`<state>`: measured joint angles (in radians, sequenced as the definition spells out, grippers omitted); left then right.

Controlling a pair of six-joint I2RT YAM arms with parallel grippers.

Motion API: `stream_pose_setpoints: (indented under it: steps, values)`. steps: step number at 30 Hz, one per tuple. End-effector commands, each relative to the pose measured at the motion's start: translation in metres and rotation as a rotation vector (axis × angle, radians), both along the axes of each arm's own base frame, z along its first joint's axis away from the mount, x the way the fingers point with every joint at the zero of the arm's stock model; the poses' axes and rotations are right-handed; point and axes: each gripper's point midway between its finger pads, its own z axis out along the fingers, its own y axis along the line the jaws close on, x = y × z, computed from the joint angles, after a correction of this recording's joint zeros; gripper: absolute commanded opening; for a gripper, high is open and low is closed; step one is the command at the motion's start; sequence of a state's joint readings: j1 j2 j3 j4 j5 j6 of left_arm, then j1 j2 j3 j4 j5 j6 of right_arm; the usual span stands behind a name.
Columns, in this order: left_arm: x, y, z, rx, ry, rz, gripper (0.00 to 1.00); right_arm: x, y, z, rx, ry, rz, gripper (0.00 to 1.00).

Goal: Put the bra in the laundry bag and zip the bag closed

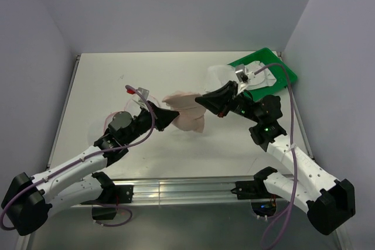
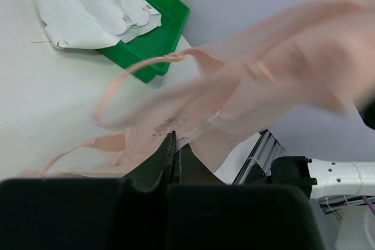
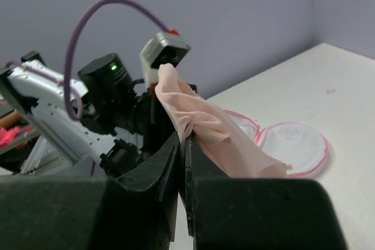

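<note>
Two arms, bases at the bottom edge of the top view; one bra, one laundry bag, one green tray. Left fingers [image 2: 171, 151], lower centre of the left wrist view, pressed together on a fold of the bra [image 1: 186, 112]; right fingers [image 3: 177, 149], lower centre of the right wrist view, likewise pinched narrow on the pink fabric, which rises from the seam between them. The bra hangs stretched between the two pairs of fingers at the centre of the top view, lifted off the desk [image 1: 117, 74] and not yet in the bag.

Laundry bag [image 3: 293, 144], lower right of the right wrist view, lies open on the desk as two round mesh halves with pink rims; in the top view it is left of centre, largely covered by the left arm.

Green tray [image 1: 275, 65], upper right of the top view, farthest from the bases, holds crumpled white items, their count unclear.

Handling, as judged: the bra is light, soft and limp, with loose straps liable to trail or snag on the zipper; hold the bunched cups, not a strap. The mesh bag is flimsy and will likely shift unless its rim is pinned.
</note>
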<state>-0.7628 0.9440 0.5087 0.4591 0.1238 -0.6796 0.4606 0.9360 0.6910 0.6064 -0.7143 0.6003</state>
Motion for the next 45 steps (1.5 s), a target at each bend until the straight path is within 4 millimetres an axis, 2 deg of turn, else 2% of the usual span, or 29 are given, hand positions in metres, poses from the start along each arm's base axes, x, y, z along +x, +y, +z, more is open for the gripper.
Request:
stream_pose_setpoints:
  steps: [1, 2, 5, 9, 13, 14, 18, 20, 25, 30, 34, 40, 45]
  values:
    - [0.012, 0.007, 0.031, -0.053, -0.016, 0.071, 0.00, -0.034, -0.003, 0.010, -0.001, -0.182, 0.093, 0.11]
    - [0.015, 0.007, 0.036, -0.055, -0.013, 0.084, 0.00, -0.038, -0.003, 0.009, 0.003, -0.186, 0.100, 0.11]
    - [0.023, 0.009, 0.032, -0.032, 0.016, 0.125, 0.00, -0.054, -0.004, 0.003, -0.009, -0.208, 0.164, 0.14]
    - [0.024, 0.008, 0.041, -0.053, 0.009, 0.124, 0.00, -0.062, -0.002, -0.016, -0.048, -0.175, 0.218, 0.17]
    - [0.032, 0.013, 0.049, -0.057, 0.002, 0.175, 0.00, -0.071, 0.000, -0.036, -0.077, -0.116, 0.273, 0.32]
    - [0.033, 0.014, 0.052, -0.055, 0.002, 0.182, 0.00, -0.069, 0.001, -0.040, -0.086, -0.103, 0.269, 0.44]
    - [0.032, 0.018, 0.062, -0.081, -0.035, 0.191, 0.00, -0.057, -0.001, -0.058, -0.148, -0.056, 0.206, 0.58]
    - [0.030, 0.020, 0.065, -0.085, -0.050, 0.196, 0.00, -0.051, -0.001, -0.059, -0.153, -0.047, 0.172, 0.63]
    - [0.024, 0.023, 0.068, -0.079, -0.085, 0.180, 0.00, -0.030, -0.001, -0.051, -0.168, -0.033, 0.085, 0.66]
    - [0.015, 0.026, 0.067, -0.056, -0.143, 0.155, 0.00, -0.021, -0.003, -0.031, -0.195, -0.066, 0.041, 0.79]
    - [0.003, 0.026, 0.071, -0.047, -0.193, 0.103, 0.00, -0.011, -0.002, -0.022, -0.212, -0.064, 0.013, 0.93]
    - [-0.022, 0.016, 0.086, -0.097, -0.250, -0.032, 0.00, 0.009, 0.018, -0.042, -0.272, 0.010, 0.104, 0.96]
    - [-0.043, 0.007, 0.094, -0.145, -0.280, -0.150, 0.00, -0.006, 0.033, -0.045, -0.261, -0.019, 0.238, 0.98]
